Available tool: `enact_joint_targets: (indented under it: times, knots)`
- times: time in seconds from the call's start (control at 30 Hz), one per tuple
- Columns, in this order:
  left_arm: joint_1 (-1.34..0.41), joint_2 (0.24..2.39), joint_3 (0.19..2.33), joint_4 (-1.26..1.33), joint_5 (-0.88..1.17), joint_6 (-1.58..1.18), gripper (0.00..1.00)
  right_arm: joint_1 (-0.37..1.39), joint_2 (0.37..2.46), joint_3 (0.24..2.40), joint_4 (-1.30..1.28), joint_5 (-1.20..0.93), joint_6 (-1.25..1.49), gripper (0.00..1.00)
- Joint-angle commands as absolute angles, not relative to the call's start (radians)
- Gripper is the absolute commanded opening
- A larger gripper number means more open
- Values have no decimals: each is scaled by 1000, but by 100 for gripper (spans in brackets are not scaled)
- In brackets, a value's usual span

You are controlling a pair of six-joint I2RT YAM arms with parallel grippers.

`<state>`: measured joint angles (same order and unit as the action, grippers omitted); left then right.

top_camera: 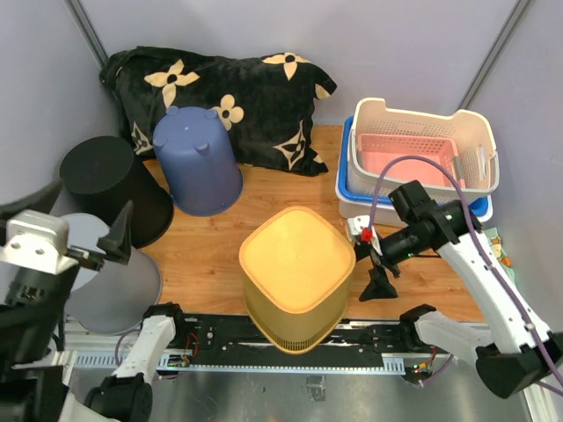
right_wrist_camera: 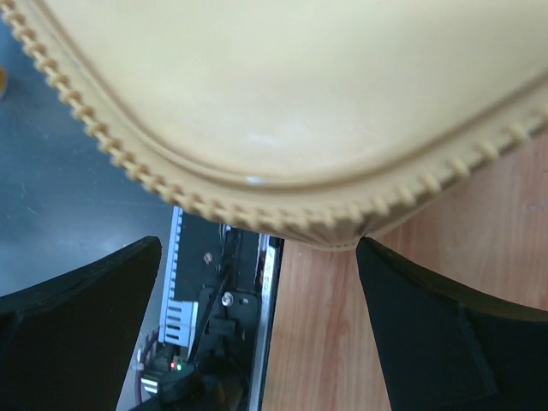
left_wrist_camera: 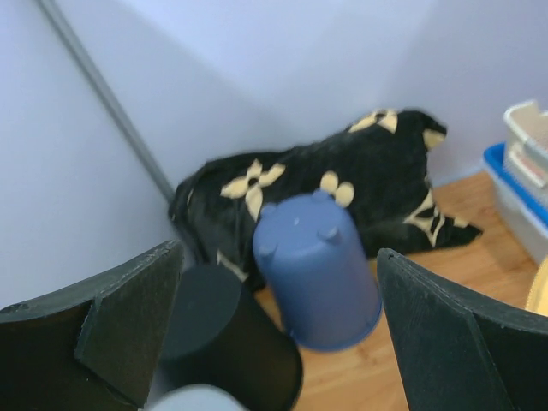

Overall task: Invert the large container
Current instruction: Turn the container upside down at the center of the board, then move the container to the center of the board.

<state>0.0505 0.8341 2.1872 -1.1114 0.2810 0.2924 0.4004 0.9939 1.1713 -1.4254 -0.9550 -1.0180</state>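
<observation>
**Large container standing base-up; both grippers clear of it**

The yellow container stands at the near edge of the table. Its closed, smooth face is turned up and its slotted rim is down by the arm rail, so in my judgement it already stands inverted and the task is at or near completion.

The right gripper sits just to the right of the yellow container. Its jaws are spread wide and hold nothing. The right wrist view shows the container's ridged edge just ahead of the open fingers, with no contact visible. That position is consistent with a release, or with readiness to steady the wall.

The left gripper is well to the left of the yellow container, over the black bucket. It is also fully spread and empty.

A blue bucket and a black bucket stand behind and to the left of the yellow container, both base-up and clear of it.
</observation>
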Motion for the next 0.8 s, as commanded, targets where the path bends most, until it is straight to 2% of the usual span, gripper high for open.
enact_joint_targets:
  times: [0.0, 0.13, 0.23, 0.37, 0.6, 0.77]
  knots:
    - [168, 727, 2027, -1247, 358, 324, 99, 473, 1056, 1152, -1254, -1096, -874, 100]
    - [297, 673, 1809, -1361, 679, 351, 99, 615, 1177, 1205, -1035, -924, -729, 100]
    - [371, 598, 1694, -1361, 829, 383, 99, 693, 1260, 1246, -817, -765, -625, 100]
    - [418, 562, 1650, -1361, 863, 352, 99, 784, 1376, 1312, -592, -589, -583, 100]
    - [492, 477, 1657, -1361, 932, 345, 99, 853, 1605, 1462, -264, -408, -421, 100]
    - [520, 467, 1647, -1356, 950, 346, 99, 875, 1748, 1673, -379, -240, -406, 100]
